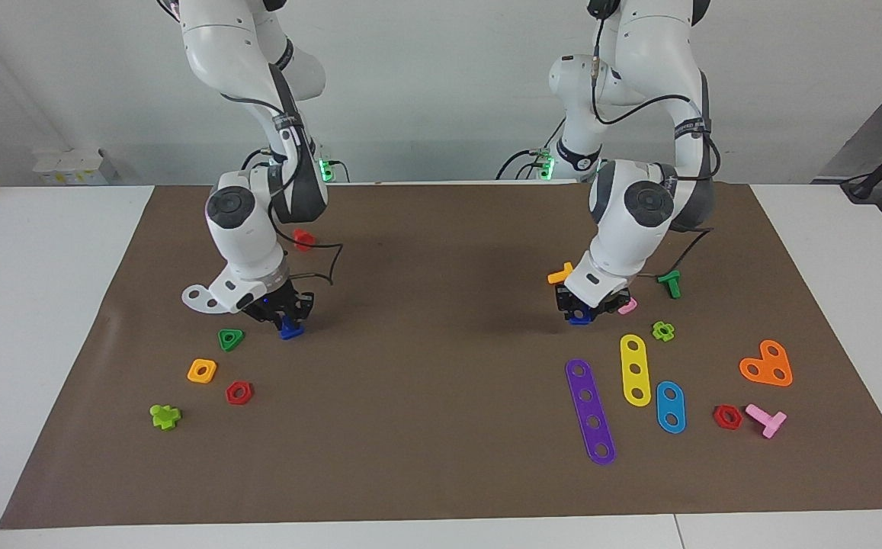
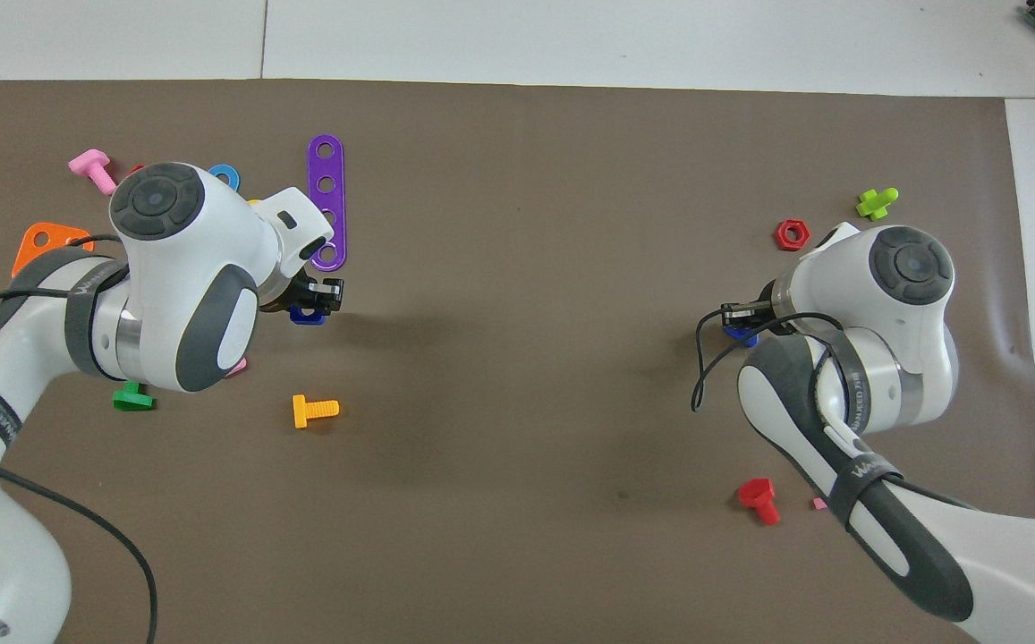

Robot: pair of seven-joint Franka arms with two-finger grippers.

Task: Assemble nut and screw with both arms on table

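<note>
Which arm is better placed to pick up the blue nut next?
Left. The left gripper already holds the nut above the mat beside the pink nut; the right gripper is at the screw toward the right arm's end.

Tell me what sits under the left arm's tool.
Under the left tool a small dark blue piece, the nut, is held above the brown mat. The tool covers most of it, so its hole and the grip are hidden.
</note>
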